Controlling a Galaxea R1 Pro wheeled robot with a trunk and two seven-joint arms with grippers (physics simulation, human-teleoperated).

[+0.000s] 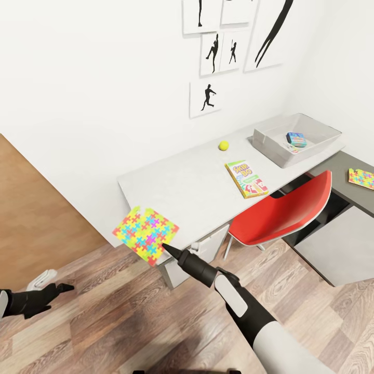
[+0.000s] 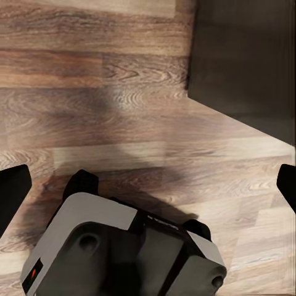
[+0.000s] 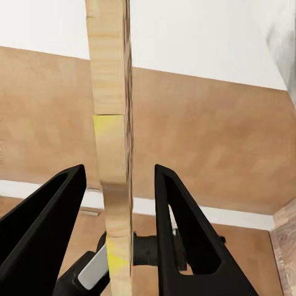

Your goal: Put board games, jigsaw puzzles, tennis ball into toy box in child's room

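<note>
One jigsaw puzzle [image 1: 145,235] is held in the air by my right gripper, over the table's near left corner. My right gripper [image 1: 167,247] is at the puzzle's near edge. In the right wrist view the puzzle [image 3: 111,154] stands edge-on between the open fingers [image 3: 185,228], with a gap on each side. The tennis ball [image 1: 224,146] sits by the wall. A Skip-Bo board game [image 1: 246,179] lies mid-table. The toy box [image 1: 270,143] at the far right holds a small blue board game [image 1: 296,139]. A second jigsaw puzzle [image 1: 362,178] rests on the dark section. My left gripper [image 1: 59,286] hangs low and open over the floor [image 2: 148,92].
A red chair [image 1: 283,213] is tucked under the table in front of the Skip-Bo box and the toy box. White wall with silhouette pictures [image 1: 208,98] rises behind the table. Wooden floor [image 1: 104,322] spreads below. The robot's base [image 2: 123,253] is under the left gripper.
</note>
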